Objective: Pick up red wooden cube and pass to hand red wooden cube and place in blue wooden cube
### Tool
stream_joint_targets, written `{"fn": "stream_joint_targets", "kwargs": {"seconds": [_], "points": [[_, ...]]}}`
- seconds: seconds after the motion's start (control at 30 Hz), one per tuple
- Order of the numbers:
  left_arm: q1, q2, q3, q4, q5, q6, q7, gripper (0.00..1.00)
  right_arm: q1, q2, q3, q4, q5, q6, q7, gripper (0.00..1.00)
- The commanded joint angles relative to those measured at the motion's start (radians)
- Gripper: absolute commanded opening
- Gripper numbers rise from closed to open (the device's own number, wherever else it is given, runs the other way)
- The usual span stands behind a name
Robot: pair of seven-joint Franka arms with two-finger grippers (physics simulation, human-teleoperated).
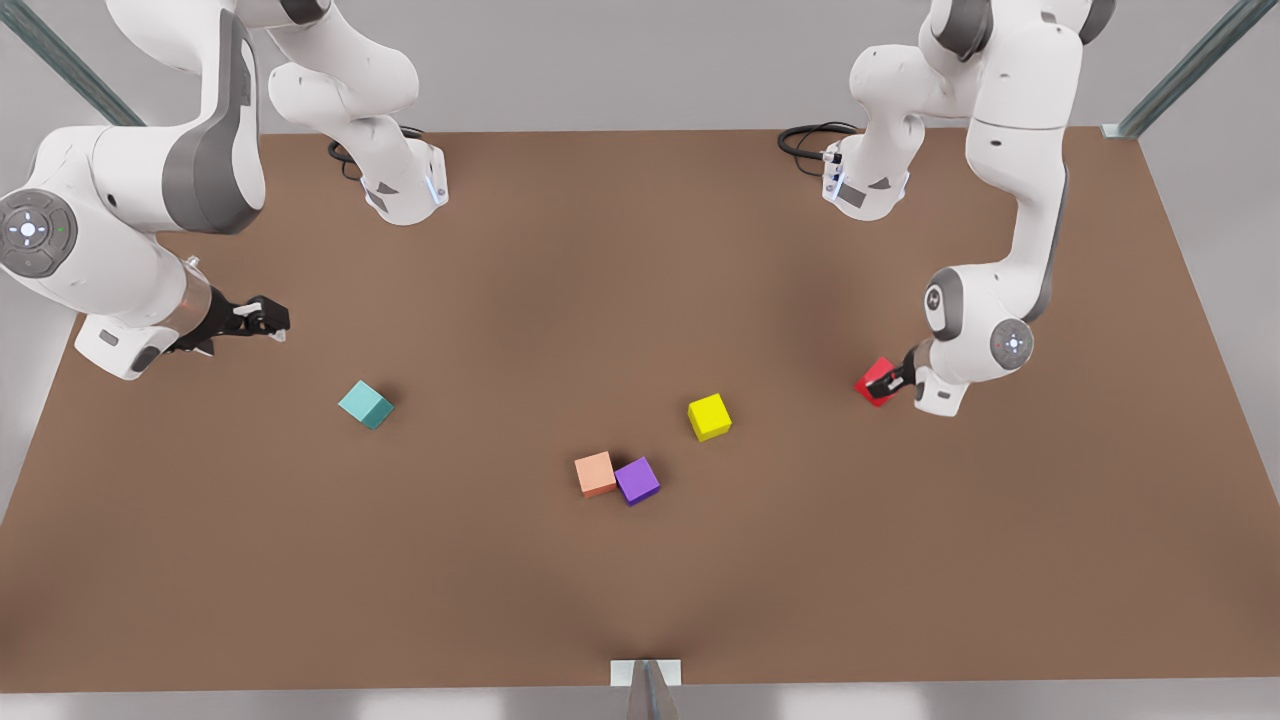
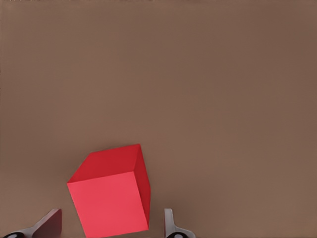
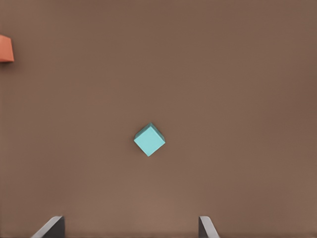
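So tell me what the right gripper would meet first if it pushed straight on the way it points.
Probably the blue wooden cube: it sits centred ahead of the open right gripper in the right wrist view, with bare table between. Depth is unclear, so it may reach the table first.

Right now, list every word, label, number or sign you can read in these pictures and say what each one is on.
None: no readable text appears in these pictures.
The red wooden cube, blue wooden cube, yellow cube, salmon cube and purple cube have plain faces.
Small marks on the arm bases are too small to read.
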State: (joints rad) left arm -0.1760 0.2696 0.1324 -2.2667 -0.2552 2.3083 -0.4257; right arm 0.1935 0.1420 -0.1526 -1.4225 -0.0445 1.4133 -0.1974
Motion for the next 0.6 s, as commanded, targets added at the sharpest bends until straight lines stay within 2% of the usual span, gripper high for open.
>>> {"fn": "stream_joint_targets", "kwargs": {"seconds": [0.0,0.57], "points": [[0.006,0.005,0.001,0.0,0.001,0.056,-0.22,1.0,-0.002,-0.001,-0.001,0.001,0.003,-0.005,-0.04,1.0],[0.018,0.108,-0.001,0.0,-0.003,0.119,-0.271,1.0,0.0,0.019,-0.001,0.011,0.005,-0.004,-0.04,1.0]]}}
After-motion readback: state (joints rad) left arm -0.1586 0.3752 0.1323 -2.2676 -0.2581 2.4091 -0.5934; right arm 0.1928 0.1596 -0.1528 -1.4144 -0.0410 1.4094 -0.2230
